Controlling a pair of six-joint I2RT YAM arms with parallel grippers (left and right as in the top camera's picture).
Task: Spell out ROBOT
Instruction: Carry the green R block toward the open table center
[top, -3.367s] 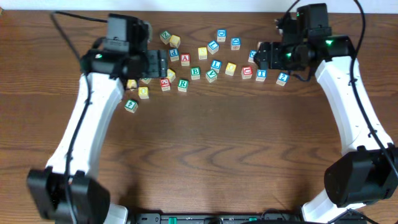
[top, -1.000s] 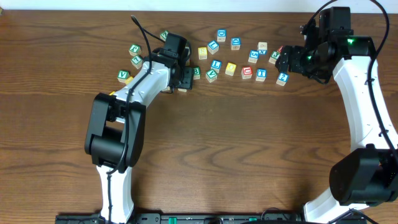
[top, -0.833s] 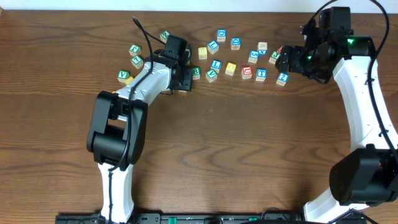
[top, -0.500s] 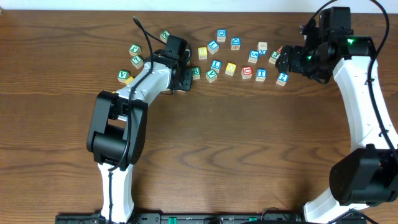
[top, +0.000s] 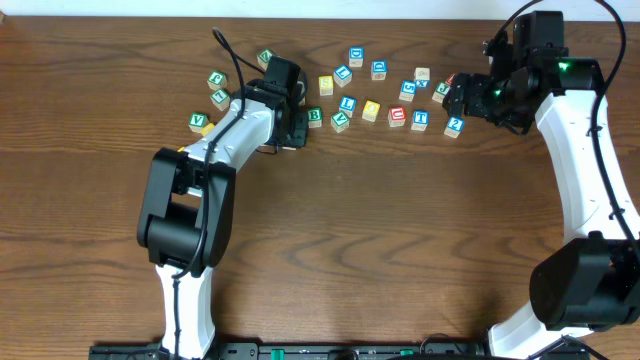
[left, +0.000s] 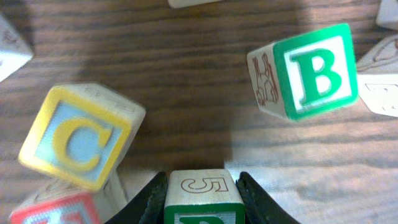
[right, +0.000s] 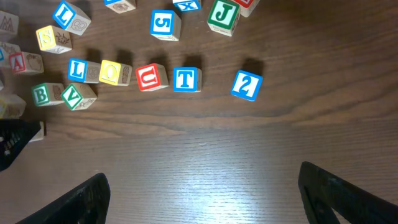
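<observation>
In the left wrist view my left gripper (left: 202, 200) is shut on a wooden block (left: 200, 186). That block has a 5 on its side face and a green letter cut off by the frame edge. A green B block (left: 317, 71) lies ahead to the right and a yellow C block (left: 74, 140) to the left. Overhead, the left gripper (top: 296, 128) sits beside the B block (top: 315, 117). My right gripper (right: 202, 186) hangs open over bare wood, below a row of blocks: yellow O (right: 111, 73), red U (right: 149, 78) and blue T (right: 186, 79).
Several more letter and number blocks are scattered along the table's far side, among them L (right: 77, 70), V (right: 76, 95), 2 (right: 246, 84) and J (right: 222, 14). A few green blocks (top: 217, 80) lie left of the left arm. The right gripper (top: 455, 95) hovers at the cluster's right end.
The left jaws have closed onto the block with the 5 on its side. The left arm has moved down and the right arm has shifted a little.
</observation>
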